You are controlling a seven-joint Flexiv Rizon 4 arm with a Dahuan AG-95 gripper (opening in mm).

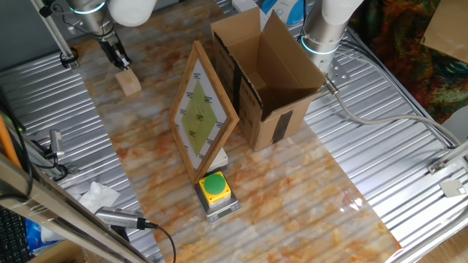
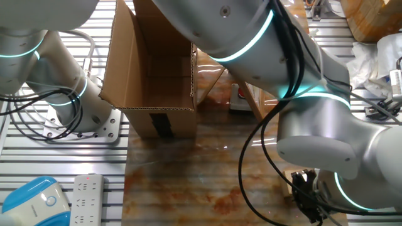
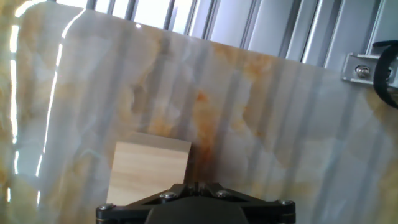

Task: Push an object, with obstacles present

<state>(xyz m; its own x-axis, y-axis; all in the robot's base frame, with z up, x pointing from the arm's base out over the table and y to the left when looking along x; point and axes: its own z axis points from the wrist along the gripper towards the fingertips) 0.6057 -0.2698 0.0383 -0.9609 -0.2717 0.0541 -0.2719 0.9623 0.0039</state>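
Observation:
The object, a small light-tan wooden cube [image 1: 130, 82] [image 3: 149, 172], lies on the marble tabletop [image 1: 292, 190] near its far left corner. My gripper [image 1: 119, 60] [image 3: 198, 185] comes down just behind the cube, its fingers shut together with nothing between them. In the hand view the cube sits right at the fingertips, slightly left of them. The obstacles stand further along the table: an open cardboard box [image 1: 267, 73] [image 2: 151, 63], a wooden-framed white board [image 1: 202, 113] with a yellow-green diamond, and a yellow-and-green push-button [image 1: 214, 186] on a grey base.
Ribbed metal surface [image 1: 58, 109] flanks the marble on both sides. A second arm's base [image 1: 322, 36] [image 2: 69, 94] stands beside the box. Crumpled paper [image 1: 97, 196] and cables lie at the left edge; a power strip [image 2: 88, 191] lies near the box.

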